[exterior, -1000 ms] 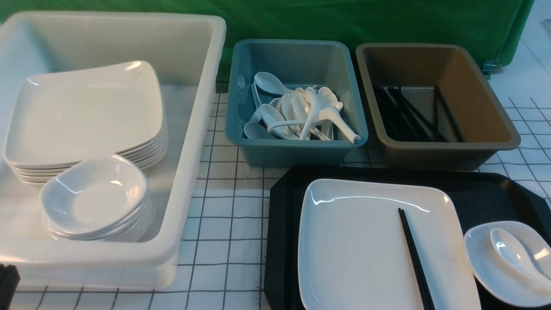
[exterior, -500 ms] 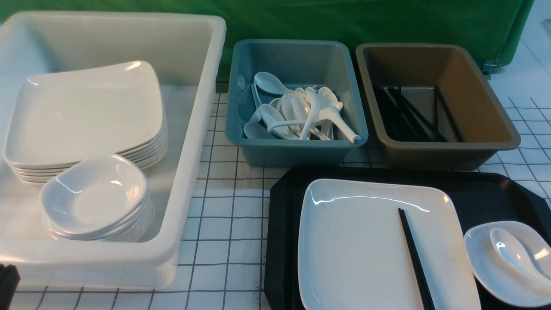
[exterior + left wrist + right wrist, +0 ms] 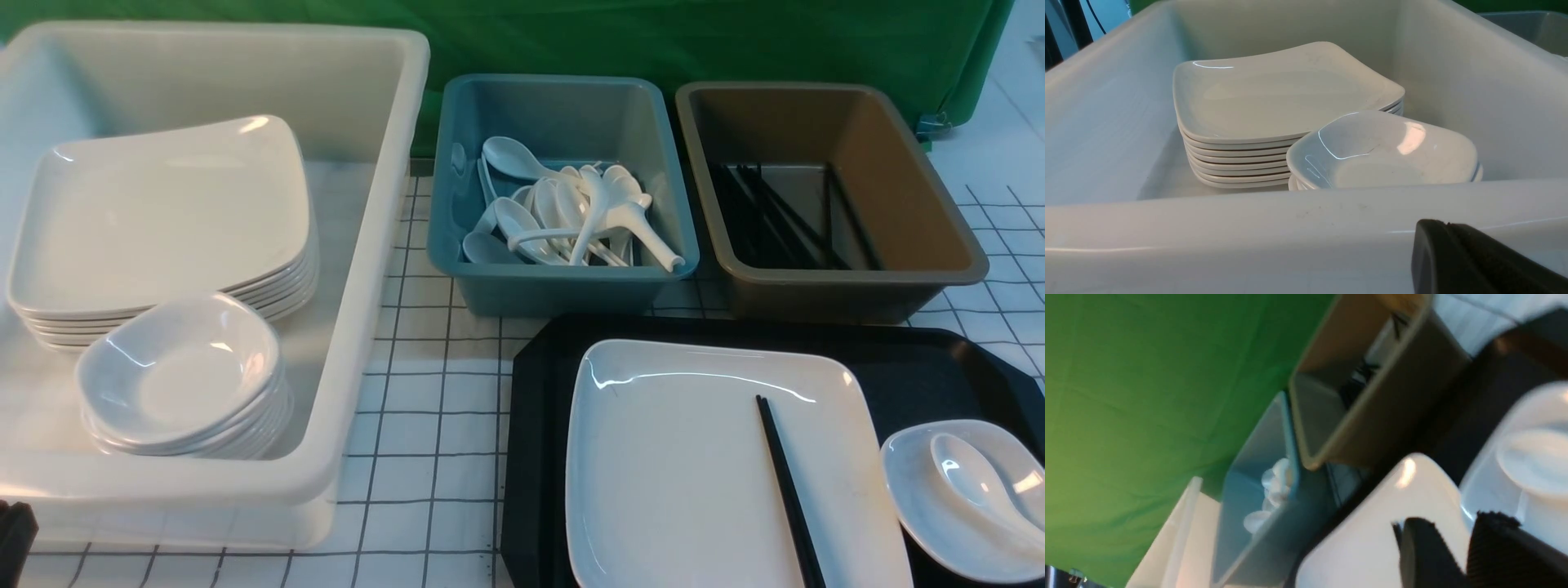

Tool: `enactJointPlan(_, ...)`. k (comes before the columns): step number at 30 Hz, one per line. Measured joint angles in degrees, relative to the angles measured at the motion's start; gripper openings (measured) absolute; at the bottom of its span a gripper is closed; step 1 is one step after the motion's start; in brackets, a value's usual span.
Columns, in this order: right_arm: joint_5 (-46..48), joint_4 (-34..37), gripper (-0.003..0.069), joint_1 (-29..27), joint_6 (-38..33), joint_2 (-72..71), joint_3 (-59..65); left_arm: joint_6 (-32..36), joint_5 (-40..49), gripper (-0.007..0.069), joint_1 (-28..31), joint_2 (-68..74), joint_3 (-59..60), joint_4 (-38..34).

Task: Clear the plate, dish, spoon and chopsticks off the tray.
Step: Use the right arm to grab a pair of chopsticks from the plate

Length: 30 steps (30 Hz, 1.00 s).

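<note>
The right gripper was moving with jaws slightly apart, empty, over the plate; the left gripper was closed. At lower right of the front view, the chopsticks lay on the plate, on the tray; thin, light, stiff, likely to slide on glaze; pinch mid-length.

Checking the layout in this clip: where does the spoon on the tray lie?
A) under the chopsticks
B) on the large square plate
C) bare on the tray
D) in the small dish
D: the spoon rests inside the small dish, which sits on the tray beside the plate.
</note>
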Motion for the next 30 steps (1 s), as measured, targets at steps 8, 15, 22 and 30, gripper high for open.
enactJointPlan(8, 9.90, -0.13, 0.0030, 0.00, -34.96, 11.41, -24.54, 0.00, 0.00, 0.0021, 0.00, 0.00, 0.00, 0.00)
enactJointPlan(15, 39.28, -0.69, 0.0030, 0.00, -43.20, 33.45, -37.43, 0.00, 0.00, 0.0021, 0.00, 0.00, 0.00, 0.00)
enactJointPlan(22, 54.04, 10.47, 0.0042, 0.23, -50.06, 58.75, -38.54, 0.00, 0.04, 0.0021, 0.00, 0.00, 0.00, 0.30)
enactJointPlan(30, 58.69, 26.47, 0.0062, 9.12, -63.58, 72.36, -43.58, 0.00, 0.04, 0.0021, 0.00, 0.00, 0.00, 0.00)
